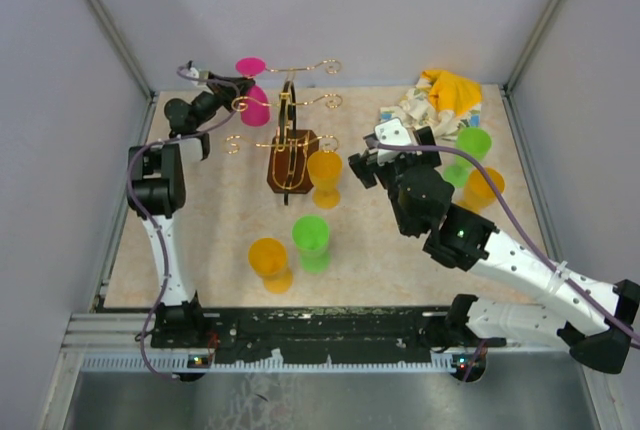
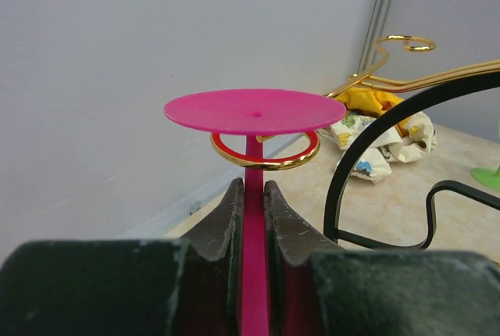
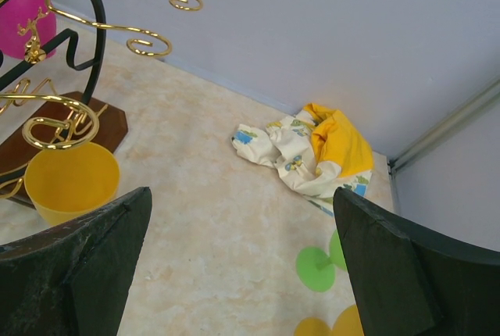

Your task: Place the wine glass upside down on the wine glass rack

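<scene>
Left wrist view: the pink wine glass (image 2: 254, 111) is clamped by its stem in the left gripper (image 2: 251, 199). It is held inverted, with its long axis vertical, foot uppermost and bowl downward. Just under the foot, the stem is encircled by a gold hook of the wine glass rack (image 2: 266, 162). The right gripper (image 3: 242, 203) is held wide open and empty above the tabletop (image 3: 203, 187), right of the rack.

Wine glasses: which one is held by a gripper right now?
The pink glass, clamped by its stem in the left gripper, foot up at a rack hook. The others stand free on the table.
</scene>
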Robot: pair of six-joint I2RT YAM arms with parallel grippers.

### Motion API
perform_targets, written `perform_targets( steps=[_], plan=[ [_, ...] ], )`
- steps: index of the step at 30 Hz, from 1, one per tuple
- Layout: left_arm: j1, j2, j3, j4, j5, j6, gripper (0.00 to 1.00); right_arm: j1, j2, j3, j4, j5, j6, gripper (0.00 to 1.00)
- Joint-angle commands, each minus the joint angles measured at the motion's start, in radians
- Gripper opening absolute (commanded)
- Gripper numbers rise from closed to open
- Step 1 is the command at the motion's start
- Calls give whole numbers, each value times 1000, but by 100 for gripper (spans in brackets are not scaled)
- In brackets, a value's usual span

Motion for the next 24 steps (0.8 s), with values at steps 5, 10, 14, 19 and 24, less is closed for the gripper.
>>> perform_targets(
  steps=[5, 10, 14, 19, 24],
  plan=[
    [17, -102, -72, 74, -6, 22, 0, -9, -27, 27, 4, -3, 14, 99],
    [16, -128, -130, 138, -3, -7, 0, -9, -32, 20, 1, -2, 12, 99],
    [19, -138, -155, 139, -33, 14, 0, -9, -36, 21, -6, -2, 11, 99],
    [20, -111, -150, 189, -77, -19, 0, -9, -39, 9, 3, -2, 10, 99],
    [22, -86, -178, 303, -128, -64, 0, -9, -25, 7, 9, -2, 0, 99]
  ],
)
